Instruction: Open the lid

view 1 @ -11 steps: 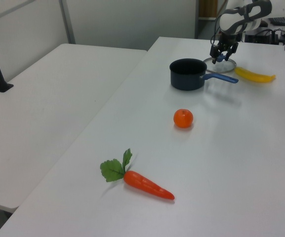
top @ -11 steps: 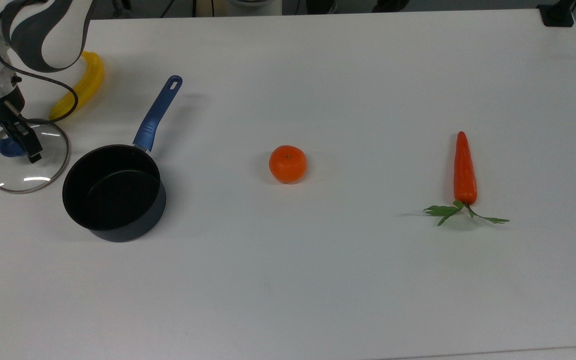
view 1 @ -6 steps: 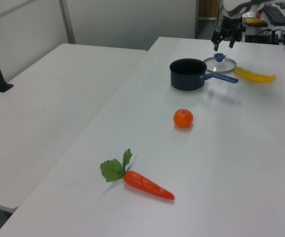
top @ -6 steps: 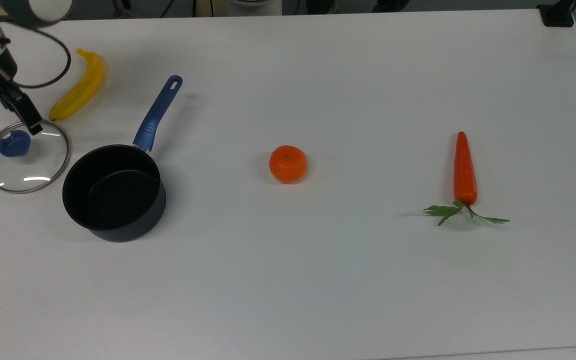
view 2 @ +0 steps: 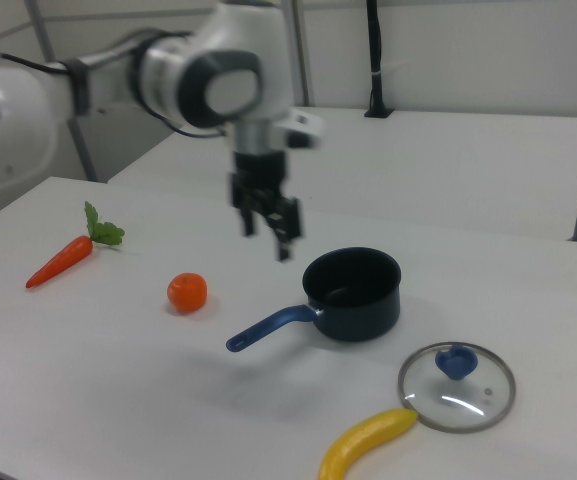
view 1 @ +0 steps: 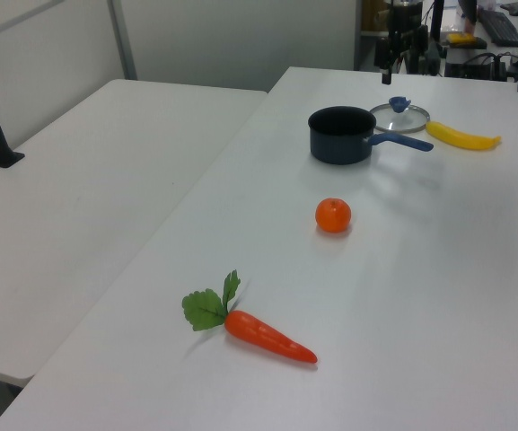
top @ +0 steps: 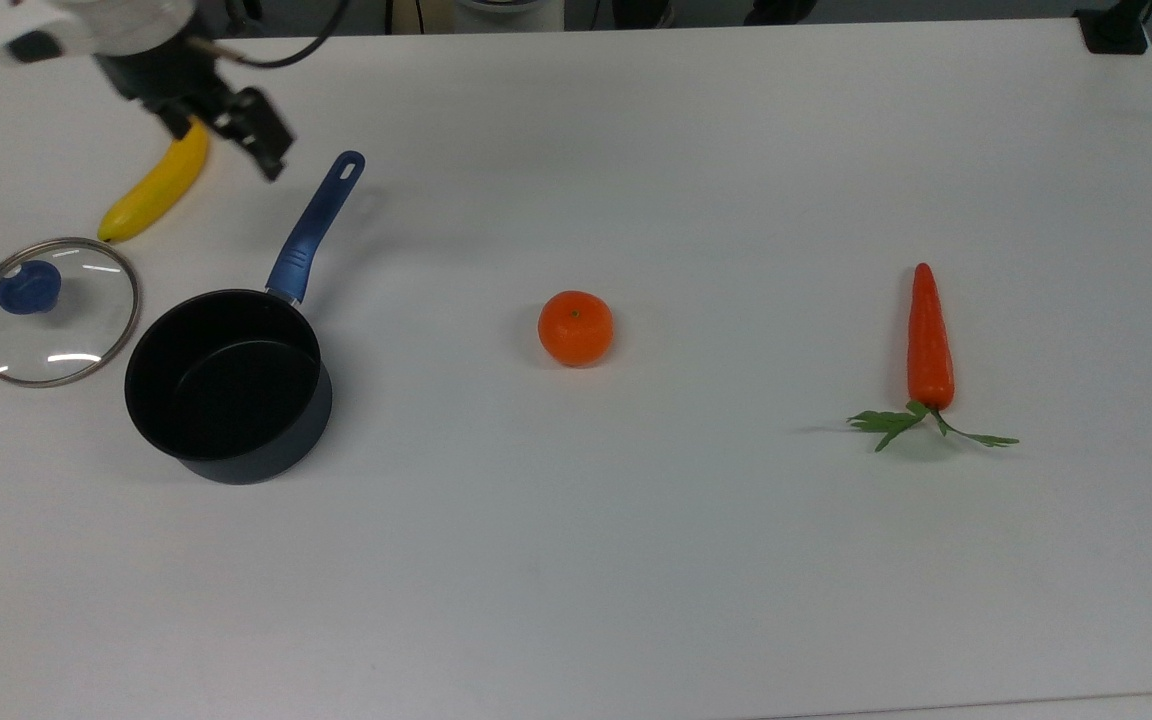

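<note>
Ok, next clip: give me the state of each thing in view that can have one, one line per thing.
lid: off the pot, flat on the table, knob up, nothing holding it.
saucepan: uncovered, upright, empty.
gripper: open, holding nothing, raised above the table.
banana: lying on the table beside the lid.
tangerine: resting on the table, untouched.
carrot: lying on the table, leaves attached.

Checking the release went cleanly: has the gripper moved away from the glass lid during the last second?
Yes. In the top view the gripper has left the round clear glass lid with the blue knob, going up and toward the top view's right, past the yellow banana.
</note>
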Available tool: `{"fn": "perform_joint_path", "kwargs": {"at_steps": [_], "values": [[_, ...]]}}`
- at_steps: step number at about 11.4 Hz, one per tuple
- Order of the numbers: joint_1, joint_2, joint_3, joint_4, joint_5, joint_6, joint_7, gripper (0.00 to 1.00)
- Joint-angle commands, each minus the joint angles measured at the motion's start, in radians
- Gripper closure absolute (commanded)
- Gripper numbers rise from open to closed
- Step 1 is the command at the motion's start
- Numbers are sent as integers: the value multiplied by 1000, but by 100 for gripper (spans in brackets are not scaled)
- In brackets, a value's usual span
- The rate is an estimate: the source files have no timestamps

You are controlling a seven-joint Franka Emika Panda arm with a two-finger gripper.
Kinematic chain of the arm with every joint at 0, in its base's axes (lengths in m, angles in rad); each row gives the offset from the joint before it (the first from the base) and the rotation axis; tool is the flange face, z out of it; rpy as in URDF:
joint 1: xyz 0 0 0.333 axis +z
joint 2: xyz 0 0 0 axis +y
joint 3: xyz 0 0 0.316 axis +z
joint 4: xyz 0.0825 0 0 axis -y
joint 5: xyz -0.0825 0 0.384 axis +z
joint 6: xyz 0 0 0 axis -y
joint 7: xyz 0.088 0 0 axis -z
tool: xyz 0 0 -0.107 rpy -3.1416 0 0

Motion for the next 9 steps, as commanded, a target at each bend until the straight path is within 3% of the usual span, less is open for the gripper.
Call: {"fn": "perform_joint_path", "kwargs": {"at_steps": [1,4,9], "values": [[103,-107,33,-65,-17,-114,3,0],[144,-191,24,-154,-20,-30,-42,0],[158,-202,-18,-141,-28,-37,-39,0]]}}
